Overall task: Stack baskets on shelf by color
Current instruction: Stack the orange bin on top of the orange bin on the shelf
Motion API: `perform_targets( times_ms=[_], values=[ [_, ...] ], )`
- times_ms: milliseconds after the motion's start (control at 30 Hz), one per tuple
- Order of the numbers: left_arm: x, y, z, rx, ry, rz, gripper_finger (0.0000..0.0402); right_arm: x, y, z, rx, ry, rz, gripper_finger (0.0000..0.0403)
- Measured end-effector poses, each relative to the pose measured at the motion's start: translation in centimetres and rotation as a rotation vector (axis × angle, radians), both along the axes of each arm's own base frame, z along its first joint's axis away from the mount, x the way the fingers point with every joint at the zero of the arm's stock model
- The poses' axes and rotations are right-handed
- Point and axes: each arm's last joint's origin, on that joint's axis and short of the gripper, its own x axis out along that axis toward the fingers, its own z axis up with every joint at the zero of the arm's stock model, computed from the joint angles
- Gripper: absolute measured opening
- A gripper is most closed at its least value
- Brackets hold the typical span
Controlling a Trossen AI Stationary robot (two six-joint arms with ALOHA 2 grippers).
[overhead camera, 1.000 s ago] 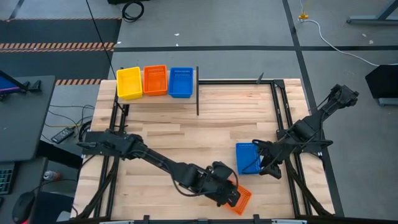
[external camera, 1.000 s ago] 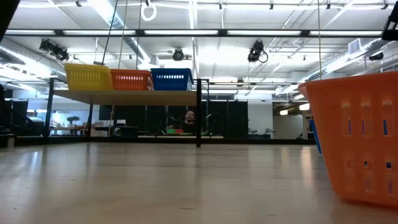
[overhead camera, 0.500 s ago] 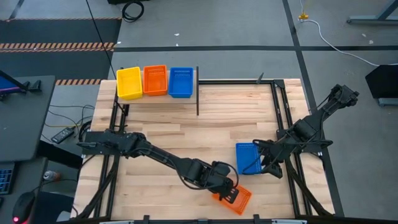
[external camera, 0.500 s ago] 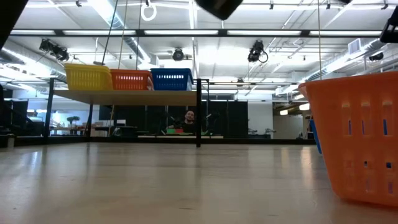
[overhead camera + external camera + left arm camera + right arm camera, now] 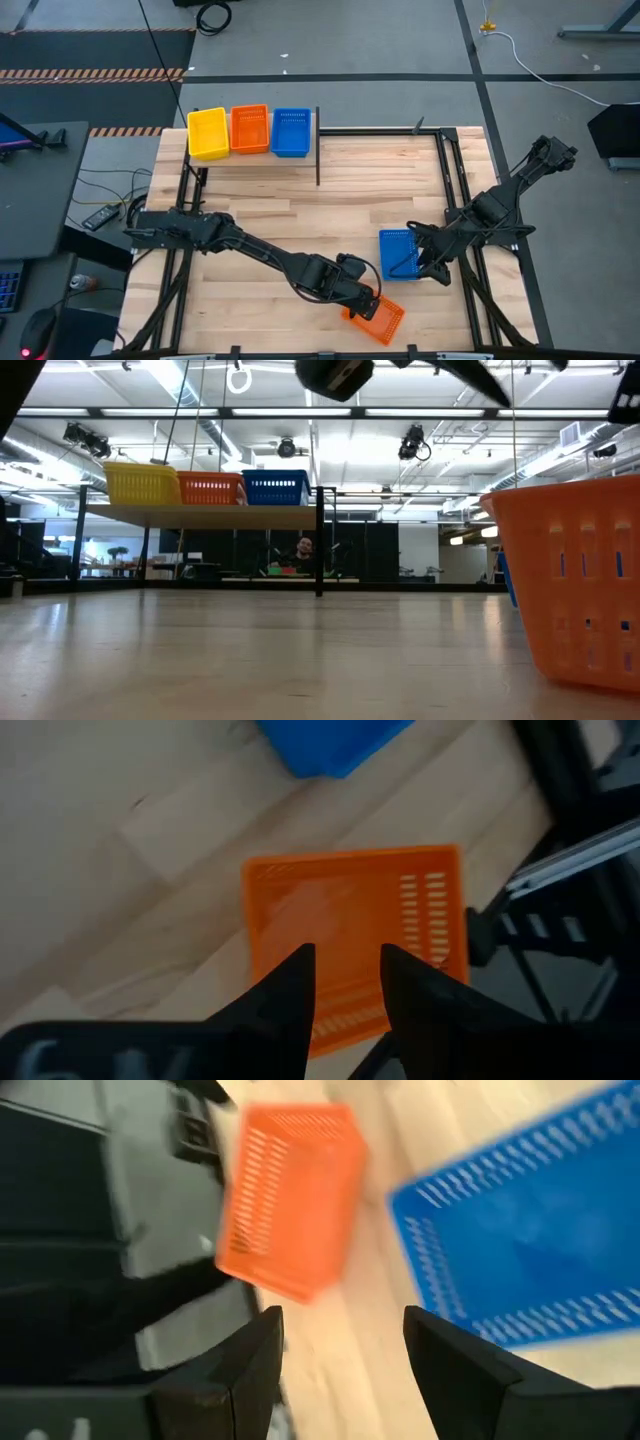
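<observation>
Here the left hand [image 5: 345, 982] hovers spread over the orange basket [image 5: 350, 935].

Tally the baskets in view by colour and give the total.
Yellow perforated plastic basket: 1
Orange perforated plastic baskets: 2
Blue perforated plastic baskets: 2
Total: 5

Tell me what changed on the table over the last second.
The left gripper came down over the orange basket near the front edge, fingers open and empty. The right gripper stays beside the blue basket. Both baskets and the three on the shelf did not move.
</observation>
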Motion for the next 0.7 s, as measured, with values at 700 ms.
perform_targets(
  times_ms=[700],
  values=[
    [0.7,0.1,0.4,-0.014,-0.068,-0.033,0.0121,0.2,-0.2,0.5,0.017,-0.057,-0.061,0.0214]
  ],
)
